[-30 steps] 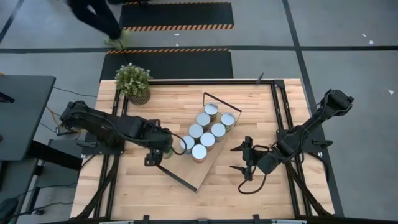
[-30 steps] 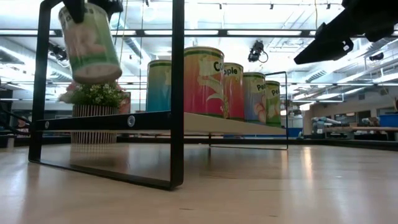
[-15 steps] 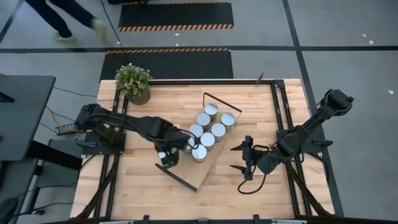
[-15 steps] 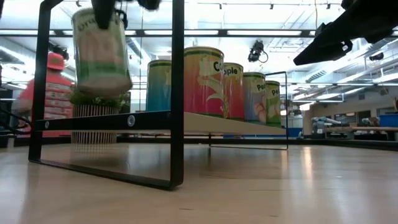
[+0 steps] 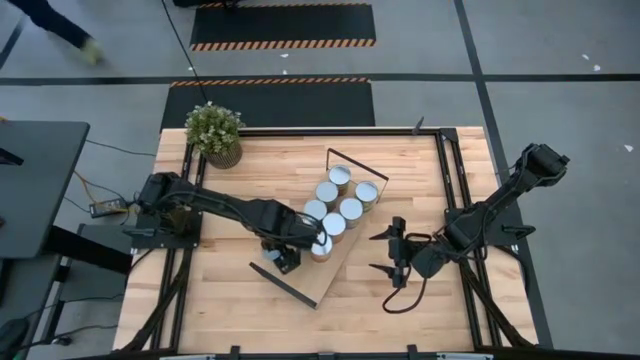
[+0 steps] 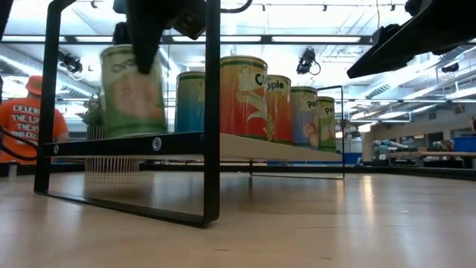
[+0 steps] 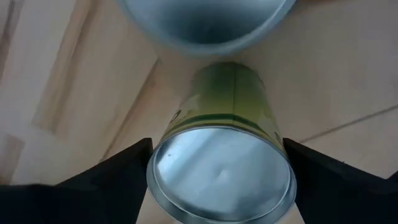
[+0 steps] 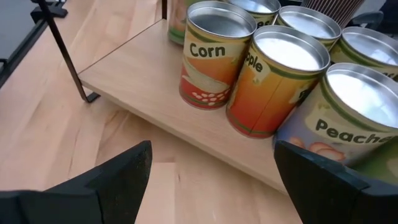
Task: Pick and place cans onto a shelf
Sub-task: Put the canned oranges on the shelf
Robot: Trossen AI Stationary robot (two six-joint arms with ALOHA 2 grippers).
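The shelf (image 5: pixel 316 278) is a light-wood board with black wire frames, lying slantwise mid-table. Several cans (image 5: pixel 340 208) stand on it, also in the low view (image 6: pixel 245 97) and the right wrist view (image 8: pixel 273 81). My left gripper (image 5: pixel 302 240) is shut on a green-labelled can (image 6: pixel 134 89) over the shelf's near end. The can's base is level with the board top; I cannot tell if it rests there. My right gripper (image 5: pixel 393 254) is open and empty, right of the shelf. My left gripper pinches the green can between its two fingers (image 7: pixel 124 177), one on each side of the can's wall just below the silver top rim (image 7: pixel 157 167). The fingers come from above, pointing down. The can hangs upright below them.
A potted plant (image 5: pixel 213 133) stands at the table's far left corner. The shelf's black end frame (image 6: pixel 212 112) stands right beside the held can. A person in an orange shirt (image 6: pixel 28 123) shows beyond the table. Bare tabletop (image 5: pixel 210 300) lies near the front left.
My left gripper has carried the green can toward the table's right edge, over the shelf's near end, and down. The can was tilted and high; now it is upright with its base at board level.
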